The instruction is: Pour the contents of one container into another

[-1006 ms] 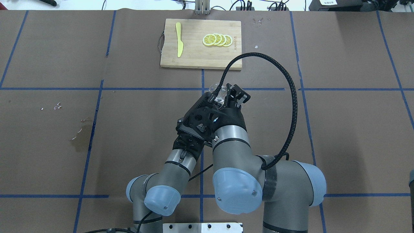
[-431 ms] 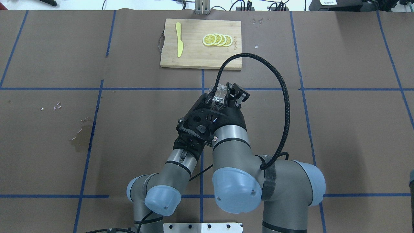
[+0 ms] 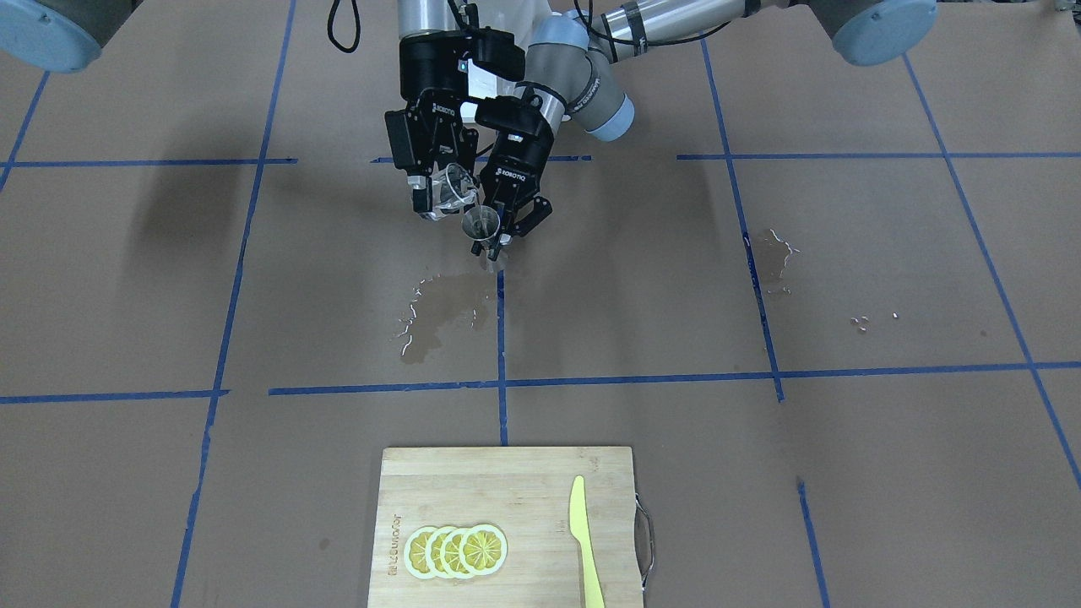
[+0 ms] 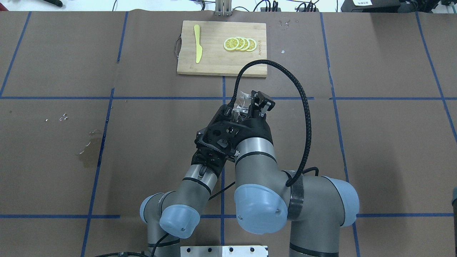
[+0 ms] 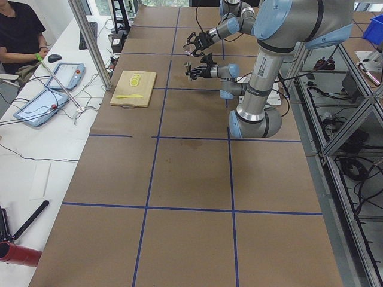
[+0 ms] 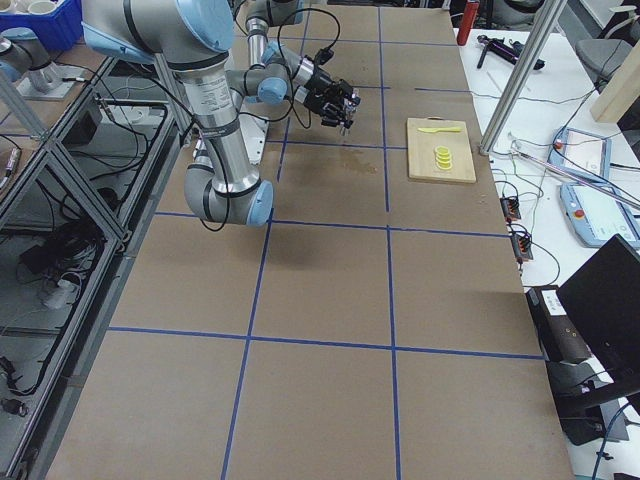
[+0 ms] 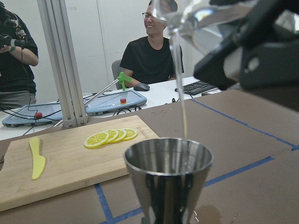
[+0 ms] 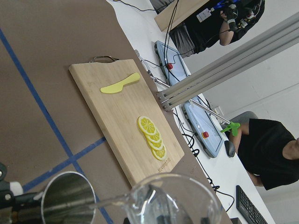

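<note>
Right jaws clamp a tilted clear glass cup [image 3: 454, 186], left jaws a metal jigger [image 3: 481, 226] (conical, smooth).

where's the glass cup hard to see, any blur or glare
Left wrist view: glass cup close, blurred, with bright highlights; jigger sharp. Right wrist view: cup rim soft, cutting board sharp. Overhead view: cup only a faint glint.
</note>
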